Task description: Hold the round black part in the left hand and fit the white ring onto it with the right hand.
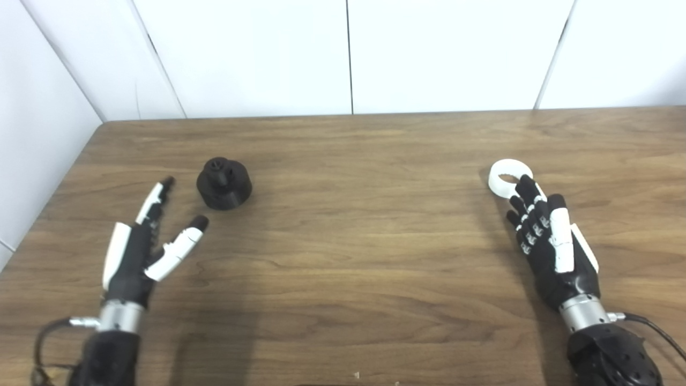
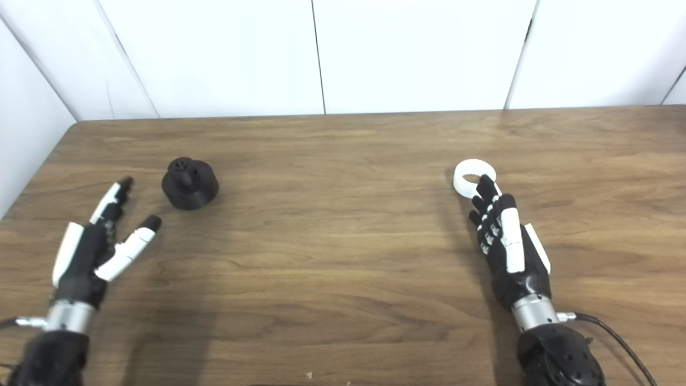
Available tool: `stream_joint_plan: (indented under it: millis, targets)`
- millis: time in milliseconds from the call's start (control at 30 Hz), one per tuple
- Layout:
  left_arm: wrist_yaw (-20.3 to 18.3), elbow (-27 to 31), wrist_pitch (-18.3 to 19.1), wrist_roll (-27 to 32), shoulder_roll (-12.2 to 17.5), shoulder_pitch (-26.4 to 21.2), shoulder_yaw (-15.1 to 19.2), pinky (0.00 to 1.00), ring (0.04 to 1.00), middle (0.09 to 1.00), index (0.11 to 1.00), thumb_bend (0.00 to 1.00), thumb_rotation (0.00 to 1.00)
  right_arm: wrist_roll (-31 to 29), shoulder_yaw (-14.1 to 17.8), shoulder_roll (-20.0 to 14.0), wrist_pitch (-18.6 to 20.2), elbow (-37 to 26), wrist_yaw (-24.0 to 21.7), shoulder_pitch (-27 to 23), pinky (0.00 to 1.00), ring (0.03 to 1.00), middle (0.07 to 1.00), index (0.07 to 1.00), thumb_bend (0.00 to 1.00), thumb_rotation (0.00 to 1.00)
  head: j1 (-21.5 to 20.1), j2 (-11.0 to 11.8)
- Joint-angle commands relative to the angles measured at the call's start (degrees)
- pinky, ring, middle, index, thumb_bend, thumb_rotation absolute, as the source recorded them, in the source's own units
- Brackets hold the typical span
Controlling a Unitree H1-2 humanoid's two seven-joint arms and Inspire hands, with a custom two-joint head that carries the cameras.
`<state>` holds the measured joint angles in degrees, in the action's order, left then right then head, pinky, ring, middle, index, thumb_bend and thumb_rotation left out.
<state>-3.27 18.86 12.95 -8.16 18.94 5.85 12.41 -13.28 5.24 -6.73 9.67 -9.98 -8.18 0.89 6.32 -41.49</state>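
Right robot hand (image 1: 552, 236) overlapping white ring (image 1: 506, 178)

text: none legible | labels: none | brands: none | numbers: none | signs: none

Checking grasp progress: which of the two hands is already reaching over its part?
The right hand: its fingertips overlap the white ring. The left hand is open with a clear gap to the black part.
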Motion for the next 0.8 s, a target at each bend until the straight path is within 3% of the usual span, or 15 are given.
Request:
stream_joint_plan:
  millis: [0, 167, 367, 600, 767]
  targets:
    - [-0.2, 1.5, 1.3, -3.5, 4.2, -3.5, 0.2, 1.00, 1.000, 1.000, 0.988, 0.87, 0.47, -0.1, -0.3, -0.6, -2.3, -0.8, -0.9, -2.0, 1.00, 1.000, 1.000, 0.977, 0.58, 1.00, 0.1, 0.0]
    - [-0.4, -0.9, 3.1, -9.9, 8.3, -6.5, -1.6, 1.00, 1.000, 1.000, 0.967, 0.94, 0.45, 0.7, -0.5, -1.3, -2.1, -0.7, -0.6, -2.0, 1.00, 1.000, 1.000, 0.976, 0.59, 1.00, 0.3, 0.0]
    - [-0.9, -7.8, 0.5, -15.9, 13.1, -10.5, -5.3, 0.99, 1.000, 0.990, 0.945, 0.96, 0.39, 1.1, -0.6, -1.6, -1.9, -0.7, -0.6, -2.3, 1.00, 1.000, 1.000, 0.973, 0.59, 1.00, 0.6, 0.4]
    - [-6.3, -15.1, 2.3, -19.3, 18.1, -15.7, -10.2, 0.98, 1.000, 0.984, 0.939, 0.99, 0.39, 1.0, -0.5, -2.0, -1.8, -1.0, -0.7, -2.2, 1.00, 1.000, 1.000, 0.969, 0.59, 1.00, 0.5, 0.5]
    - [-7.8, -20.3, 1.0, -19.8, 19.5, -18.8, -12.3, 0.96, 1.000, 0.968, 0.916, 1.00, 0.38, 0.9, -0.6, -2.3, -2.0, -1.2, -0.7, -2.0, 1.00, 1.000, 1.000, 0.972, 0.59, 1.00, 0.4, 0.7]
